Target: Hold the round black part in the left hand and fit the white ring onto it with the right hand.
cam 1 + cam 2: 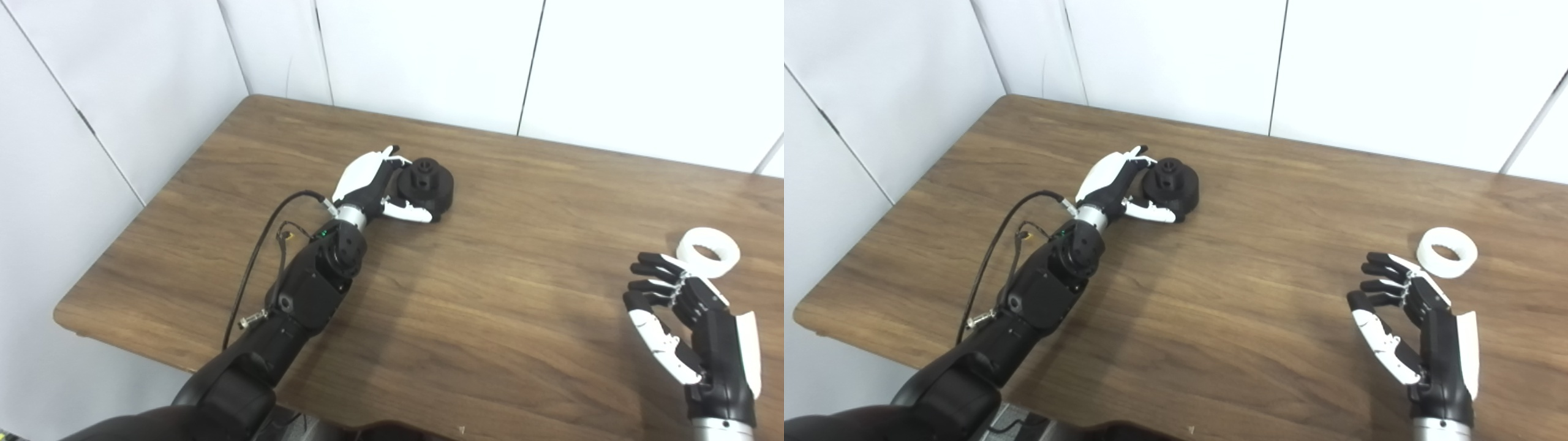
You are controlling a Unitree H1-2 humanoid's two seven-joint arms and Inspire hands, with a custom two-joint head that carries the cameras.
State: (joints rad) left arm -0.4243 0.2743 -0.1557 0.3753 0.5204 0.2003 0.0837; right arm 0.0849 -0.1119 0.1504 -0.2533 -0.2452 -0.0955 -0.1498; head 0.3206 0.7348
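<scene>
1. Left eye view showed a brown wood-grain table (490,318) set into a corner of plain white wall panels (429,55).
2. The round black plastic part (427,187), a squat disc with a raised central hub, rested on the table toward the far left of centre.
3. The left hand (373,187), black with white shell panels, lay at the near-left side of the black part. Its white-tipped thumb ran along the part's near edge and its fingers (392,156) reached over the far-left rim, so the fingers were wrapped about the part while it sat on the table; whether the grip was tight could not be told.
4. The left forearm (312,275) stretched from the bottom-left edge across the table, with a thin black cable (257,251) looping beside it.
5. The white plastic ring (1447,252), a short, wide band, lay flat on the table at the far right, well apart from the black part.
6. The right hand (1415,331) stood upright near the ring, just on its near-left side and not touching it. Its fingers (1381,285) were spread apart and gently curled, holding nothing.
</scene>
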